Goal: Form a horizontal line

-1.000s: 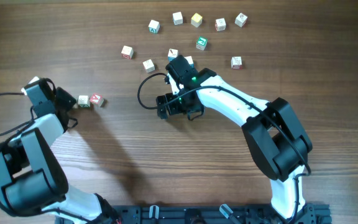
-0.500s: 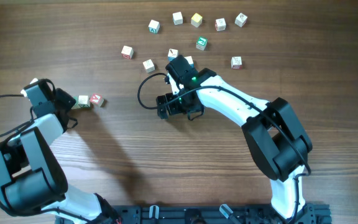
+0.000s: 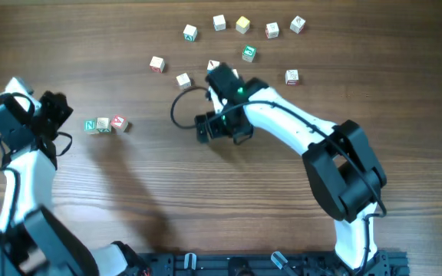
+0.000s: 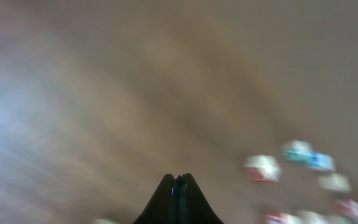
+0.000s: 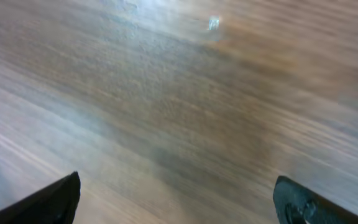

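A short row of white letter cubes (image 3: pixel 103 124) lies at the left of the table: a green N cube (image 3: pixel 90 125) first, a red-faced cube (image 3: pixel 118 123) at its right end. My left gripper (image 3: pixel 66 115) is shut and empty. It hovers just left of the row, apart from it. In the left wrist view the left gripper (image 4: pixel 178 180) shows its tips pressed together, with motion-blurred cubes (image 4: pixel 261 168) at lower right. My right gripper (image 3: pixel 222 129) stands open over bare wood at mid-table. In the right wrist view the right gripper (image 5: pixel 178 182) has nothing between its fingers (image 5: pixel 58 200).
Several loose letter cubes are scattered along the far side, among them a yellow-topped one (image 3: pixel 242 24), a green-faced one (image 3: pixel 248 53) and a white one (image 3: pixel 183 80). A black cable (image 3: pixel 176 115) loops beside the right wrist.
My left arm has swung back to the left and away from the row, uncovering the green N cube. The right arm has barely shifted and stays open.
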Tool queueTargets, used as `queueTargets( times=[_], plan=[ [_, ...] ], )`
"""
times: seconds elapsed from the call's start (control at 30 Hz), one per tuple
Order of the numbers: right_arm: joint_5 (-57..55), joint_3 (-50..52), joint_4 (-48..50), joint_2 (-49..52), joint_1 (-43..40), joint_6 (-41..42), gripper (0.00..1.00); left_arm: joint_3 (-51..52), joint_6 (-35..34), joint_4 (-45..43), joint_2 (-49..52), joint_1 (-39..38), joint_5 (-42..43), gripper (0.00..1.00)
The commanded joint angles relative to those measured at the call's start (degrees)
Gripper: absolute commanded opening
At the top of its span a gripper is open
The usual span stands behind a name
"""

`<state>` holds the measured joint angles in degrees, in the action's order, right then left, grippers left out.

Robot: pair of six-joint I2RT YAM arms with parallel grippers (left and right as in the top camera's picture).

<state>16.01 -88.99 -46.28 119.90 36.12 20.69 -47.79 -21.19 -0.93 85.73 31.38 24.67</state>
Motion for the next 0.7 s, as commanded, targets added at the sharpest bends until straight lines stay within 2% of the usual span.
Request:
queueTargets(
  times=[0.0,0.1,0.2,0.3,0.4,0.5,0.53,0.57,0.67],
  plan=[
    [-5.31,-10.40,-3.54,-3.41,-3.63,-1.27,1.00,-0.90,-0.31,3.23,-8.44,-1.66,7.48,0.22],
    [-6.16,-16.17,-5.46,-4.09,-5.84,-2.95,1.00,-0.90,-0.26,7.48,-14.27,-2.03,7.45,0.34],
    [-7.15,-19.50,-4.22,-4.09,-7.98,-5.40,1.00,-0.90,-0.24,11.43,-19.71,-2.01,7.45,0.59],
    [-10.12,-19.87,-1.70,-4.04,-10.36,-5.68,1.00,-0.90,-0.02,15.72,-24.02,-2.03,7.43,0.66],
    [-10.25,-19.87,0.85,-3.23,-12.61,-5.81,1.00,-0.90,1.70,19.96,-26.56,-2.03,7.43,0.80],
    [-10.29,-19.87,5.86,-0.35,-14.75,-7.63,1.00,-0.90,3.08,25.51,-27.82,-2.03,7.45,0.85],
    [-10.29,-19.87,6.84,0.52,-14.99,-7.48,1.00,-0.90,4.04,26.49,-27.85,-2.03,7.45,0.90],
    [-10.34,-19.87,8.31,1.75,-15.21,-6.71,1.00,-0.90,5.22,27.76,-27.85,-2.03,7.32,1.00],
    [-14.45,-19.87,13.49,6.27,-15.37,-1.16,1.00,-0.87,6.71,30.82,-27.85,-2.01,7.21,1.00]
  ],
)
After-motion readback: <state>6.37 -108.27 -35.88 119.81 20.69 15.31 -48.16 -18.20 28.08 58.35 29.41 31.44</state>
